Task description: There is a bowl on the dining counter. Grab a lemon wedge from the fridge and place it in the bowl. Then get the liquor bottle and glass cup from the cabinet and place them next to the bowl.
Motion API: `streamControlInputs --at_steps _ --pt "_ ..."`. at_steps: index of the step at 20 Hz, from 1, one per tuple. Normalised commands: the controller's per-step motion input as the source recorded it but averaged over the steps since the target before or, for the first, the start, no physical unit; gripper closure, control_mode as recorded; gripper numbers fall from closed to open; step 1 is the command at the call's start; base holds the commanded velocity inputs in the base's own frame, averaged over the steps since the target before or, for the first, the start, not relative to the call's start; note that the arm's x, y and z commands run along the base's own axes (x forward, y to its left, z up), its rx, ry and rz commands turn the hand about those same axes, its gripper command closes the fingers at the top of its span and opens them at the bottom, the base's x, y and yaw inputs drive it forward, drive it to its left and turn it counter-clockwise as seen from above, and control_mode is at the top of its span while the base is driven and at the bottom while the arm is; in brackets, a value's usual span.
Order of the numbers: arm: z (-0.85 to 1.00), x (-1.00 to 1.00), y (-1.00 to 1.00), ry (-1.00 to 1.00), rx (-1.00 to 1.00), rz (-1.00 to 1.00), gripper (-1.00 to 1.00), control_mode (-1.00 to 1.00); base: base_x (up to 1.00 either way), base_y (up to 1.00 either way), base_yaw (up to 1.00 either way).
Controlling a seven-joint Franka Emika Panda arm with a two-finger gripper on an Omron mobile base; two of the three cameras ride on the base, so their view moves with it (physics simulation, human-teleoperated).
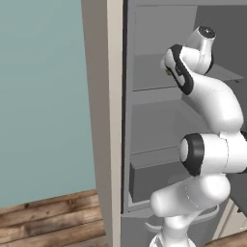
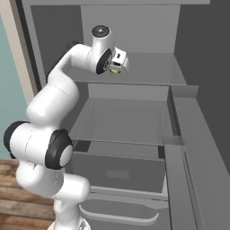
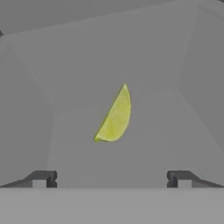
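The fridge (image 2: 134,117) stands open, and my arm reaches onto its upper shelf (image 2: 152,67). In the hand view the lemon wedge (image 3: 114,117), a pale yellow-green sliver, lies on the grey shelf floor just ahead of my gripper (image 3: 111,179). The two fingertips (image 3: 41,179) stand wide apart with nothing between them. In the right base view the wedge (image 2: 114,70) peeks out under the hand. From the left base view it is a tiny yellowish speck (image 1: 167,72) beside the wrist. The bowl, dining counter, liquor bottle and glass cup are out of view.
The fridge's beige surround (image 1: 103,120) rises left of the arm, and the open door (image 2: 202,126) is on the right. Below the reached shelf are a second shelf (image 2: 121,121) and a drawer (image 2: 117,173). Wooden floor (image 1: 48,217) lies at lower left.
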Motion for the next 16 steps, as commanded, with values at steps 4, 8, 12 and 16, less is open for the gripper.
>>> streamControlInputs --at_steps 4,8,12,16 --pt "-0.06 0.48 -0.1 0.0 0.0 0.0 -1.0 -1.0 0.0 0.0 0.0" --pt "-0.08 0.53 -0.08 0.0 0.0 0.0 -1.0 -1.0 0.0 0.0 0.0" --pt "-0.16 0.41 -0.03 0.0 0.0 0.0 -1.0 -1.0 0.0 0.0 0.0" --pt "-0.2 0.32 -0.02 0.0 0.0 0.0 -1.0 -1.0 0.0 0.0 0.0"
